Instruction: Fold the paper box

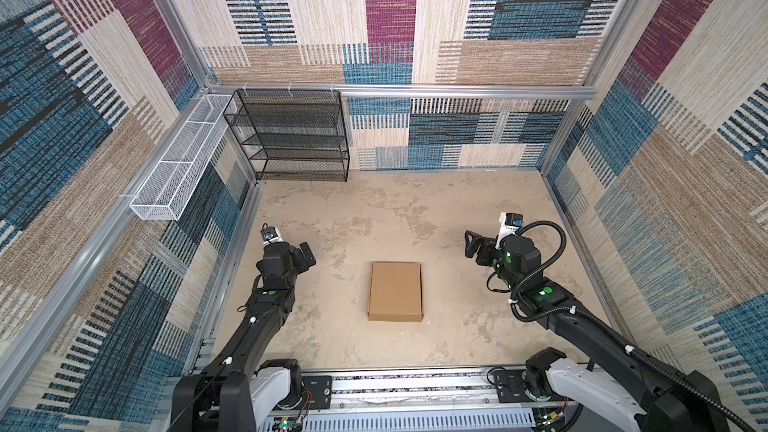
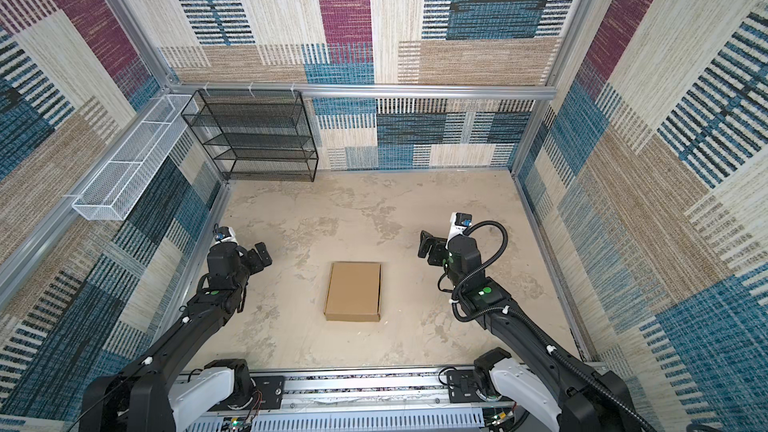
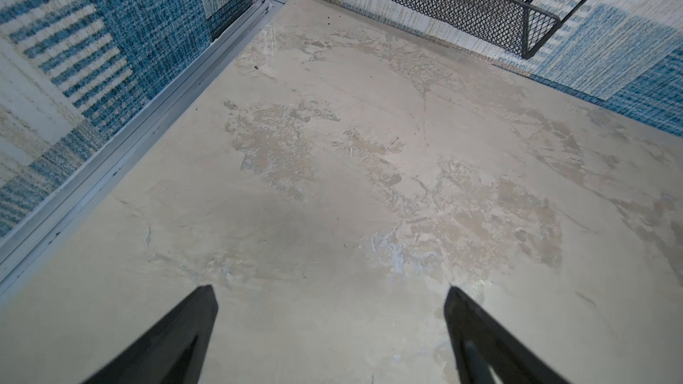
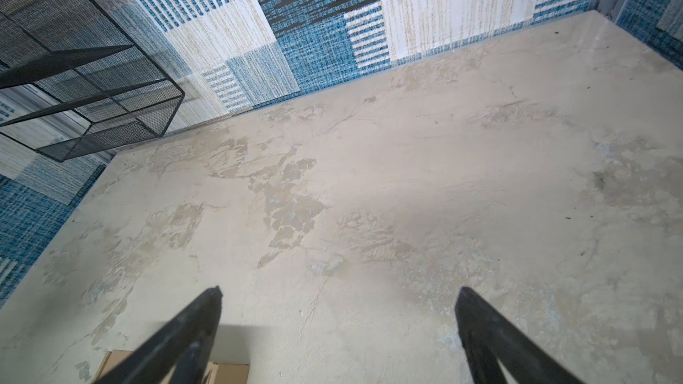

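Note:
The paper box (image 1: 395, 290) (image 2: 353, 290) is plain brown cardboard. It lies flat and closed as a shallow rectangle in the middle of the table in both top views. My left gripper (image 1: 306, 255) (image 3: 330, 288) hovers to its left, open and empty, apart from the box. To the right of the box my right gripper (image 1: 471, 245) (image 4: 340, 289) also stands open with nothing between its fingers. A corner of the box (image 4: 229, 373) peeks out beside one finger in the right wrist view. The left wrist view shows bare table.
A black mesh shelf rack (image 1: 291, 135) stands against the back wall at the left. A white wire basket (image 1: 178, 160) hangs on the left wall. Patterned walls enclose the beige table (image 1: 374, 209); a metal rail (image 1: 415, 386) runs along the front edge.

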